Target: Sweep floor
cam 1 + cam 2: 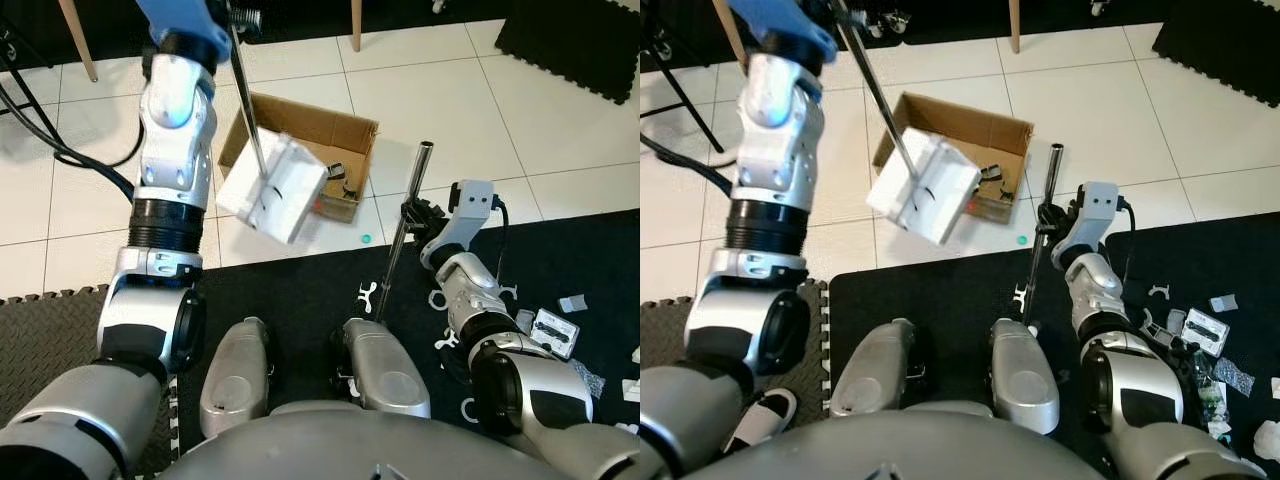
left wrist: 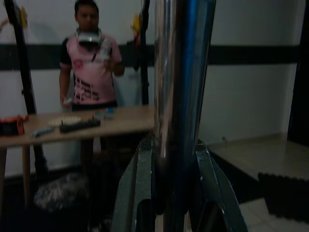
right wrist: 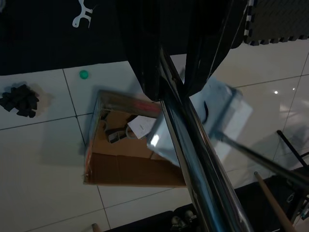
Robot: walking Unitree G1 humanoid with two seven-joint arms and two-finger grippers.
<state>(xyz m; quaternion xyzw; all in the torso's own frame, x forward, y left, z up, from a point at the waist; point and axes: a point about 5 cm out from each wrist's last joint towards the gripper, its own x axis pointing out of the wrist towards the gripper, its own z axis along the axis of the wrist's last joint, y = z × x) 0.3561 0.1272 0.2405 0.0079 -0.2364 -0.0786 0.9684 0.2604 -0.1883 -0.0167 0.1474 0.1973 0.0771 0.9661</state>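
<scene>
My left gripper (image 1: 240, 16) is raised high and shut on a thin metal pole (image 2: 178, 82). At the pole's lower end a white dustpan (image 1: 275, 187) hangs tilted over the near edge of an open cardboard box (image 1: 335, 130) on the white tiles. The box holds scraps of paper and small rubbish (image 3: 137, 126). To the right, my right gripper (image 1: 414, 212) is shut on the shiny broom handle (image 1: 402, 238), which leans down onto the black mat (image 1: 310, 290); its lower end is hidden behind my body.
A green cap (image 1: 366, 239) lies on the tile beside the box. White scraps and small litter (image 1: 555, 330) sit on the mat at right. Chair legs (image 1: 78, 40) and cables (image 1: 40, 130) stand at left. A person (image 2: 89, 72) stands behind a table (image 2: 72, 128).
</scene>
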